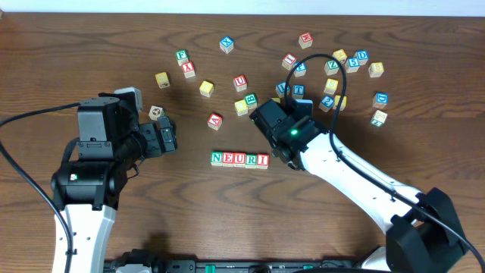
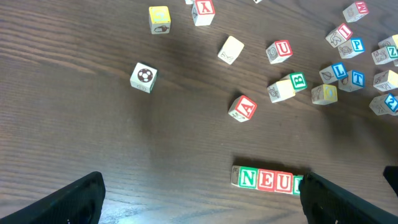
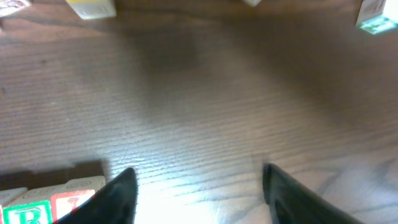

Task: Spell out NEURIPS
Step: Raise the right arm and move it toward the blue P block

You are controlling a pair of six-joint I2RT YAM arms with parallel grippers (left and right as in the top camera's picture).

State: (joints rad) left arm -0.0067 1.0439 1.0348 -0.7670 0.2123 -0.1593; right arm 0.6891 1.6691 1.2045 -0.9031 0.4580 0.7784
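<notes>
Both gape empty: left claw (image 2: 202, 180), right claw (image 3: 198, 173). What looks like the P cube (image 2: 357, 45) should be light, hard; pinch flat sides.

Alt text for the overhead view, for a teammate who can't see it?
Five cubes in a row spell NEURI mid-table, with the right gripper beside the I, jaws apart and empty. The left gripper sits open off to the row's left; loose cubes lie scattered beyond.

Overhead — straight down, whole table (image 1: 68, 45). Left wrist well above, looking down on it; right wrist very close. All three catch the row (image 1: 239, 159)
</notes>
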